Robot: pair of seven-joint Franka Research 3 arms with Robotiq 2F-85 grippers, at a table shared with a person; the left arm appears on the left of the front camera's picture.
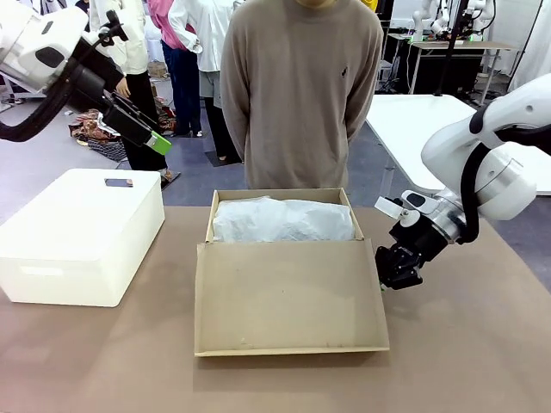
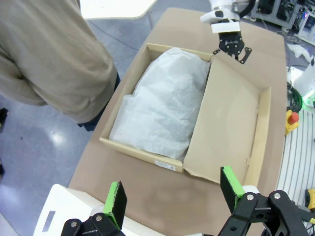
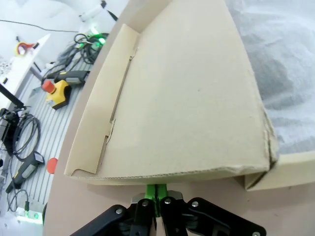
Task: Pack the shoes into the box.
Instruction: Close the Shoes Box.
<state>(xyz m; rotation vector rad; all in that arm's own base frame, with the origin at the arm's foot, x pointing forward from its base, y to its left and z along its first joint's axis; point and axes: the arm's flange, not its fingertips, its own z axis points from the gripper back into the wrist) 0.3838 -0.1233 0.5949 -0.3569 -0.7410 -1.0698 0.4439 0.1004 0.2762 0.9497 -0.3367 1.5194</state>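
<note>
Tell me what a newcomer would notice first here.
The tan box in the middle of the table draws the eye, its lid flap folded out toward the robot and a mound of white tissue paper filling it. The right gripper sits shut at the flap's right edge, while the left gripper hangs open, raised above the white bin at the left. A person stands just behind the box.

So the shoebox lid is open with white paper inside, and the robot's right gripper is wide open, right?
No, the right gripper is shut, green pads pressed together, as the right wrist view shows. The shoebox has its lid open, with white tissue paper inside.
</note>
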